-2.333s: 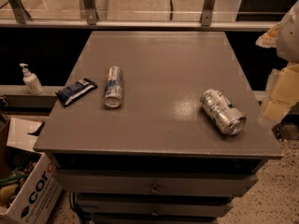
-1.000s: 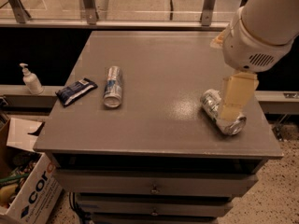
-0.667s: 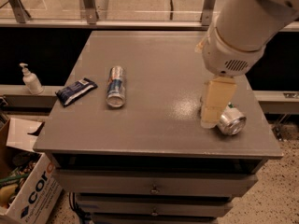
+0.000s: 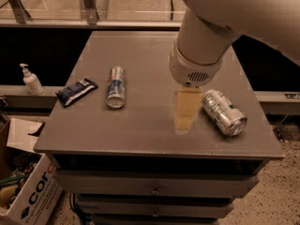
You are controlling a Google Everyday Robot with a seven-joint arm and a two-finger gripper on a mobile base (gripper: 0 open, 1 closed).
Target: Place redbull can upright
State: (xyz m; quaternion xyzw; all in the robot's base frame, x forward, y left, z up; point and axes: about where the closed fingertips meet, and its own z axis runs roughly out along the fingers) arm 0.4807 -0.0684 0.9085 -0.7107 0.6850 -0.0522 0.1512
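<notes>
The redbull can (image 4: 116, 86) is slim, blue and silver, and lies on its side on the left half of the grey table top (image 4: 140, 130), its silver end toward the camera. My gripper (image 4: 186, 110) hangs from the big white arm (image 4: 201, 50) over the table's middle right. It is to the right of the redbull can, well apart from it, and just left of the fatter silver can.
A fat silver can with green markings (image 4: 224, 112) lies on its side at the right. A dark blue snack packet (image 4: 76, 91) lies near the left edge. A soap dispenser (image 4: 31, 80) and a cardboard box (image 4: 26, 196) are left of the table. Drawers (image 4: 154, 190) sit below.
My arm has swung in from the right edge across the fat silver can and now stands left of it. The redbull can has moved slightly to the right; neither the fat can nor the packet has moved.
</notes>
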